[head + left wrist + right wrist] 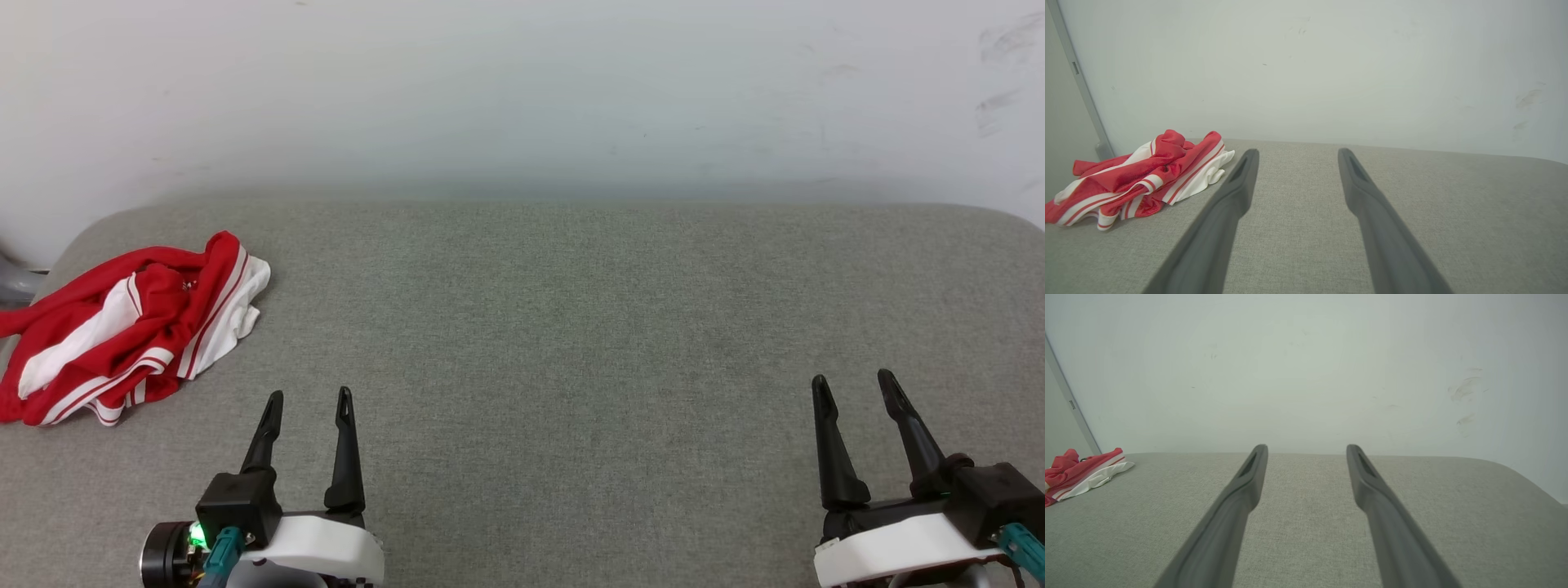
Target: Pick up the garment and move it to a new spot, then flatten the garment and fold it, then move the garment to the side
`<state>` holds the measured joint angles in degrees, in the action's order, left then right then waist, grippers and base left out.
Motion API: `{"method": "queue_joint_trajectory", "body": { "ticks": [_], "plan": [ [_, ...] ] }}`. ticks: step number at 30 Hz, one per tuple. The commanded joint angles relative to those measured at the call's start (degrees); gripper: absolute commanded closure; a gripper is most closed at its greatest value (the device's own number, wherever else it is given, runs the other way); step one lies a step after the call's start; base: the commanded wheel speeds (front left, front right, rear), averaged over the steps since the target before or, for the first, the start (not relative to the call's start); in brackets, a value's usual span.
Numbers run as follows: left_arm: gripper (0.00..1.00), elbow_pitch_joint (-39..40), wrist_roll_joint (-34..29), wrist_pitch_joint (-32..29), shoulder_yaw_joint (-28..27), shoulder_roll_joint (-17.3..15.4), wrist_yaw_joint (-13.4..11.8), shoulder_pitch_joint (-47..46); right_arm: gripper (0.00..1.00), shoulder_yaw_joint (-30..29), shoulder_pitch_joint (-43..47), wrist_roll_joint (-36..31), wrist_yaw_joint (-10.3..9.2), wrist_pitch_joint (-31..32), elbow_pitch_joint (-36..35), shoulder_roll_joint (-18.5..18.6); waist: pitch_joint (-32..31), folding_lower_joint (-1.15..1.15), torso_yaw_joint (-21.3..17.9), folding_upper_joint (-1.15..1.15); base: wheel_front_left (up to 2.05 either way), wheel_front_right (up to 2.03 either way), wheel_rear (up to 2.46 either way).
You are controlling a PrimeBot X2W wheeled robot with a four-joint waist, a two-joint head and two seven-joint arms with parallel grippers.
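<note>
Both tools hover high at the near edge, fingers pointing away, jaws spread wide, nothing in either: left tool (310, 394), right tool (852, 377). Garment (122, 335) is a crumpled red-and-white heap at the left end of the grey padded surface (571, 327), close to its left edge. It lies ahead and to the left of the left tool, near it. Right tool is well apart, across the surface. Heap's long axis runs diagonally, near-left to far-right. Judgement: left arm takes the pick, reaching forward-left.
</note>
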<state>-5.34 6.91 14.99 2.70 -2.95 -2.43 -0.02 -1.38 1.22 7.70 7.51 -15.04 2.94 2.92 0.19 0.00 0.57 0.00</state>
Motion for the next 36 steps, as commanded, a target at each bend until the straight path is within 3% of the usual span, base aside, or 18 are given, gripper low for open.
{"method": "queue_joint_trajectory", "body": {
  "ticks": [1, 18, 36],
  "plan": [
    [0.0, -0.1, 0.3, 0.3, -0.1, 0.1, 0.4, 0.6, 0.0, -0.1, 0.3, 0.3, -0.04, -0.2, 0.1, -0.1, 0.0, 0.0, 0.0, 0.0, 0.0, 0.0, 0.0],
    [0.0, -0.6, -0.2, 0.3, -0.4, 0.1, 0.3, -0.4, 0.0, -0.1, 0.4, 0.5, -0.04, -0.2, 0.1, -0.1, 0.2, 0.0, 1.6, 0.0, 0.0, 0.0, 0.0],
    [0.0, -0.9, -0.6, 0.2, -1.2, 0.1, 0.1, -0.1, 0.0, 0.4, 0.8, 0.9, -0.04, -0.2, 0.1, -0.1, 0.5, 0.0, 11.3, 0.0, 0.0, 0.0, 0.0]
  ]
}}
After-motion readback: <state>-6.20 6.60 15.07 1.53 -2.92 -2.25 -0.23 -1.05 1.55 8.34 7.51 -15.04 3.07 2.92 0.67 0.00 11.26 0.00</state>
